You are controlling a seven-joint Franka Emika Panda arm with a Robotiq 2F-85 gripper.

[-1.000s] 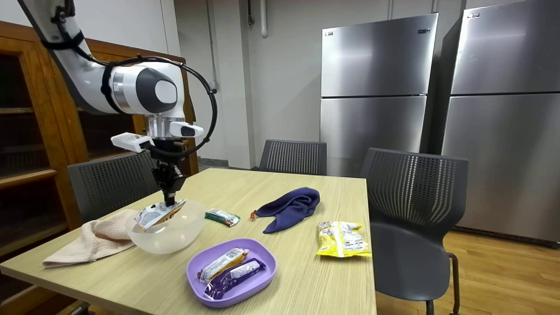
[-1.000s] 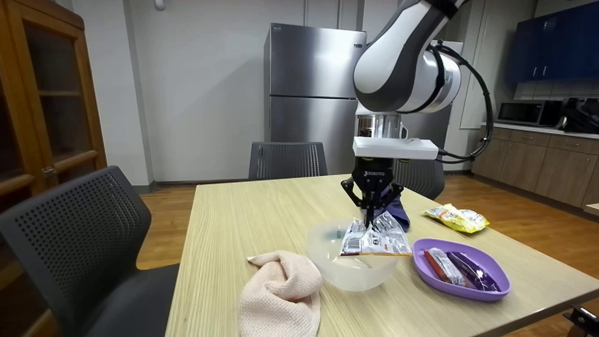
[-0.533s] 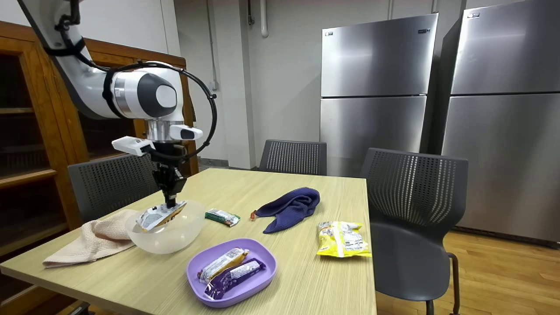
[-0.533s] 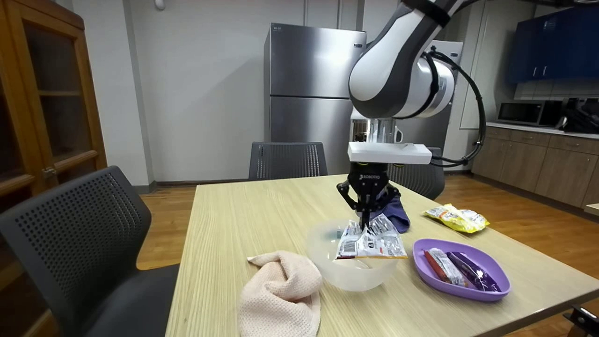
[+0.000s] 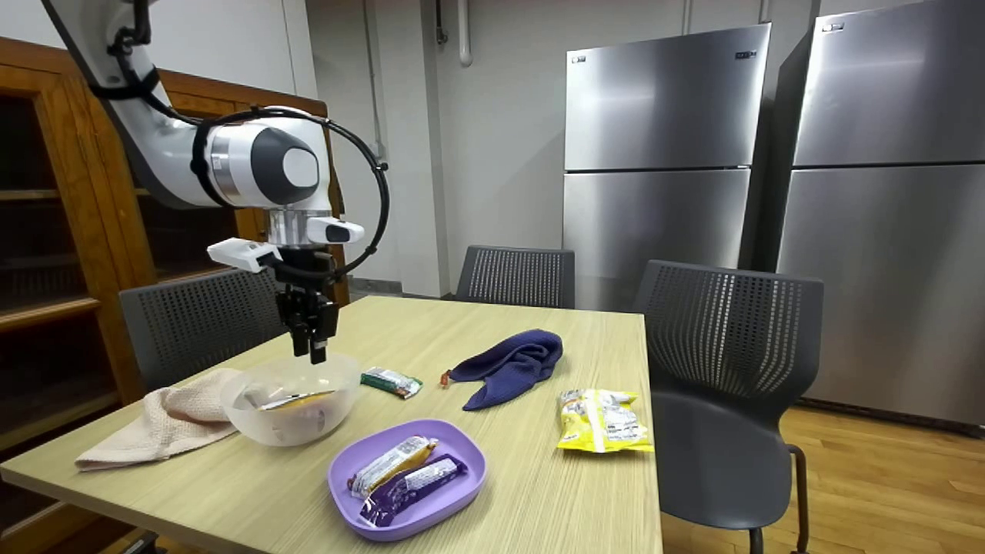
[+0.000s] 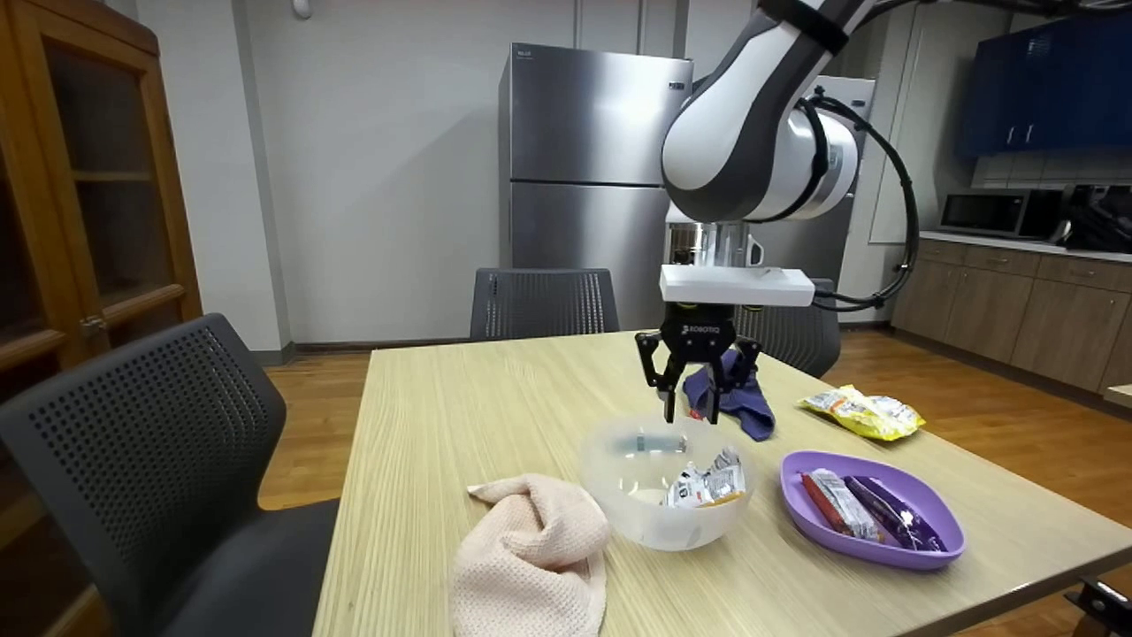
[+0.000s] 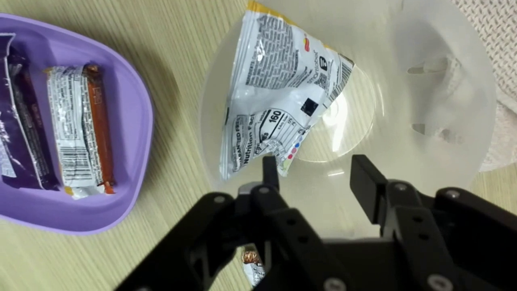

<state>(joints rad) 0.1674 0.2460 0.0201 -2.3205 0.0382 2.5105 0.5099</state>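
Note:
A silvery-white snack bag with an orange edge (image 7: 282,76) lies tilted inside the translucent bowl (image 6: 619,522), leaning on its wall. My gripper (image 7: 317,178) hangs above the bowl, its fingers parted and nothing between them. In the wrist view the left fingertip overlaps the bag's lower corner; in an exterior view the gripper (image 6: 692,411) is plainly higher than the bag (image 6: 707,485). The same gap between the tips shows from another side at the gripper (image 5: 309,354). Beside the bowl, a purple tray (image 7: 137,190) holds an orange-and-white bar (image 7: 74,125) and a dark purple one (image 7: 24,133).
A pale pink towel (image 6: 531,557) lies against the bowl. Behind the bowl are a green wrapped bar (image 5: 391,381) and a navy cloth (image 5: 512,369). A yellow bag (image 5: 602,421) lies near the table edge. Dark chairs (image 5: 727,338) surround the table.
The fingers have parted and let go of the snack bag, which has dropped into the bowl. Over the last second the arm has shifted a little.

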